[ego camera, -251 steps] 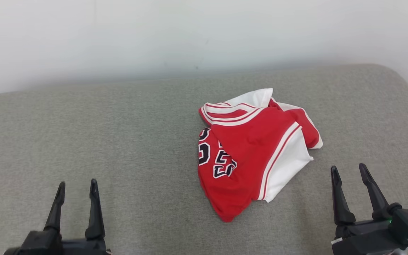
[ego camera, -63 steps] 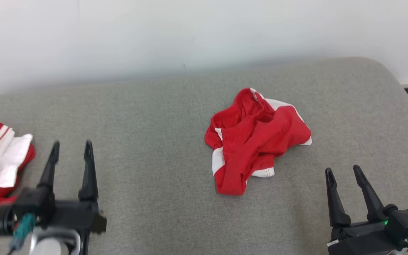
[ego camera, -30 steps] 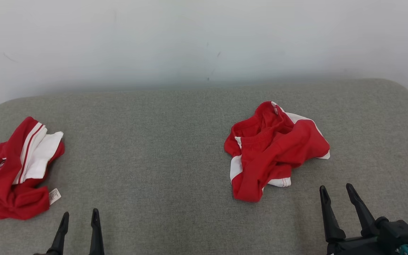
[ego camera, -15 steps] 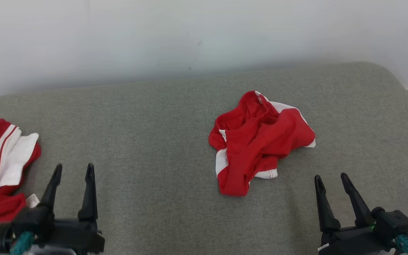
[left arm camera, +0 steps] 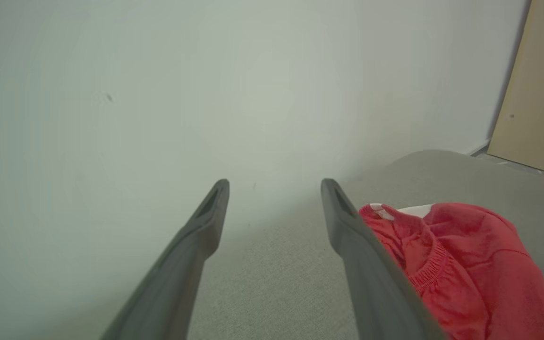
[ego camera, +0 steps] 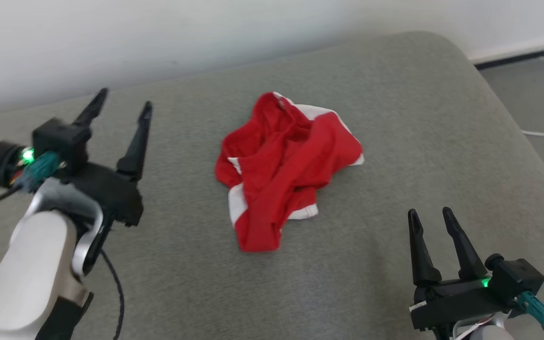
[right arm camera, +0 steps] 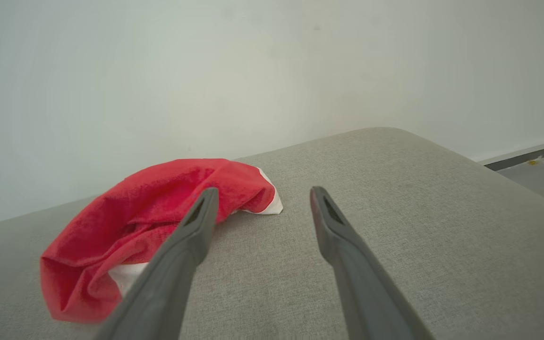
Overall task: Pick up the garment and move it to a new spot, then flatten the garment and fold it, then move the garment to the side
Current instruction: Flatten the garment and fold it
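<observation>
Lying crumpled: garment [ego camera: 286, 165], red and white, mid-cushion [ego camera: 418, 118].
Left gripper [ego camera: 124, 99]: raised over cushion's left, fingers spread apart, empty.
Right gripper [ego camera: 429, 213]: low at cushion's near right, fingers apart, empty.

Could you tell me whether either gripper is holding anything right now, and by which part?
Nothing is held: the left gripper and right gripper are both open, clear of the crumpled red shorts.

No readable text, numbers, brands or signs; red-white garment [ego camera: 286, 165] bears none legible.
</observation>
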Controlling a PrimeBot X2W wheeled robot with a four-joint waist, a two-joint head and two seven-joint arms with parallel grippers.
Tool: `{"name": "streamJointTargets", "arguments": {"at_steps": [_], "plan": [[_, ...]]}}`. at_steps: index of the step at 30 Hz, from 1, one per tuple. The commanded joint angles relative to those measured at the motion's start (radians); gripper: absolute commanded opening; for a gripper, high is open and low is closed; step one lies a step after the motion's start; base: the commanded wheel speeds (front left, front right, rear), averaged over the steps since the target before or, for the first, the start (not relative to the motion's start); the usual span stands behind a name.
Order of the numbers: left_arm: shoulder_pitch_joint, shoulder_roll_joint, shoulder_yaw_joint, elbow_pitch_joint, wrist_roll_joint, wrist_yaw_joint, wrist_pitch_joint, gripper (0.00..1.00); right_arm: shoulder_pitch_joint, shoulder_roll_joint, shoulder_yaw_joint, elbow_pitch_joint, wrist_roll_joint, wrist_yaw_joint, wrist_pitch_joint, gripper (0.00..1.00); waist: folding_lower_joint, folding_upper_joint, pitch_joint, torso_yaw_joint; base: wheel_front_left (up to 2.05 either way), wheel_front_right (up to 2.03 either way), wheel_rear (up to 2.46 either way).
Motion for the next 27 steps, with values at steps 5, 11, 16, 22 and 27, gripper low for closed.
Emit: {"name": "streamJointTargets", "arguments": {"at_steps": [5,11,16,22,27], "plan": [[-0.105,0.059,-0.166,0.058,-0.096,-0.005,0.051,1.0,-0.03,0.018,0.011,0.01,0.018,-0.002,-0.001,1.0,-0.0002,-0.0001,0.076,-0.122,0.0,0.0,0.0],[-0.2,0.123,-0.376,0.122,-0.214,-0.004,0.103,1.0,-0.043,0.03,0.018,0.018,0.024,-0.002,-0.001,1.0,-0.0002,-0.0001,0.097,-0.177,0.0,0.0,0.0],[-0.276,0.162,-0.531,0.167,-0.292,-0.004,0.125,1.0,-0.058,0.036,0.025,0.023,0.029,-0.002,-0.001,1.0,-0.0002,-0.0001,0.114,-0.211,0.0,0.0,0.0],[-0.331,0.174,-0.647,0.231,-0.364,-0.004,0.131,1.0,-0.065,0.04,0.026,0.025,0.033,-0.002,-0.001,1.0,-0.0002,-0.0001,0.127,-0.239,0.0,0.0,0.0],[-0.359,0.189,-0.749,0.303,-0.427,-0.004,0.157,1.0,-0.065,0.042,0.024,0.028,0.034,-0.002,-0.001,1.0,-0.0002,-0.0001,0.132,-0.255,0.0,0.0,0.0]]}}
